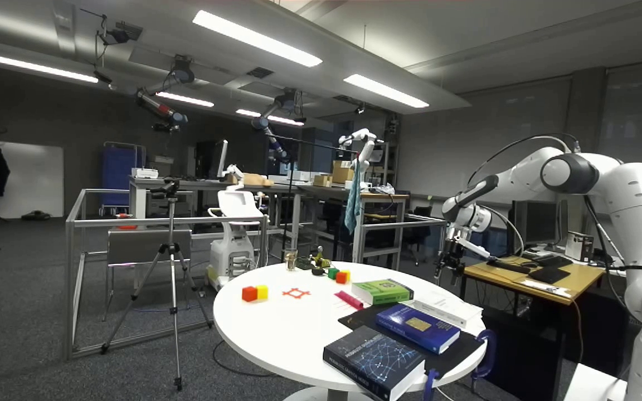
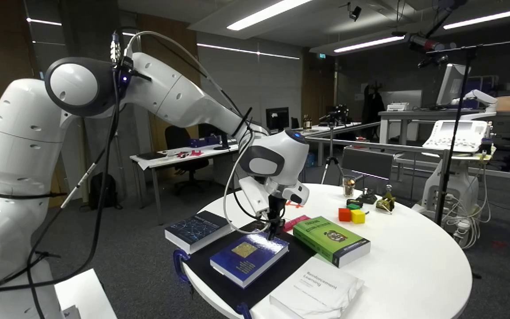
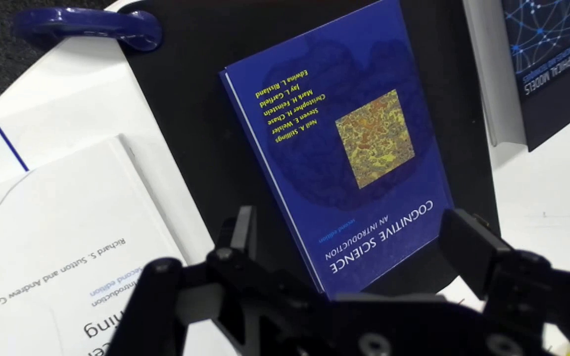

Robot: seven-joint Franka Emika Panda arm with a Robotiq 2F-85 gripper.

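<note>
My gripper [image 3: 348, 212] stands open, its two fingers wide apart with nothing between them. In the wrist view a blue book [image 3: 309, 163] titled Cognitive Science lies below, face up on a black mat [image 3: 181, 109]. The right finger overlaps the book's edge in that picture; the left one is over the mat. In an exterior view the gripper [image 1: 448, 275] hangs above the table. Elsewhere the fingertips of the gripper [image 2: 272, 238] appear at the blue book's [image 2: 250, 257] far edge; contact cannot be told. A white book [image 3: 42, 237] and a dark book [image 3: 557, 64] flank the mat.
A green book [image 2: 330, 239] and a pink object [image 2: 295, 223] lie close to the mat. Blue clamps [image 3: 92, 24] grip the table's edge. Red [image 1: 249, 293] and yellow [image 1: 262, 292] cubes, an orange frame [image 1: 296, 293] and a glass [image 2: 349, 186] stand farther off.
</note>
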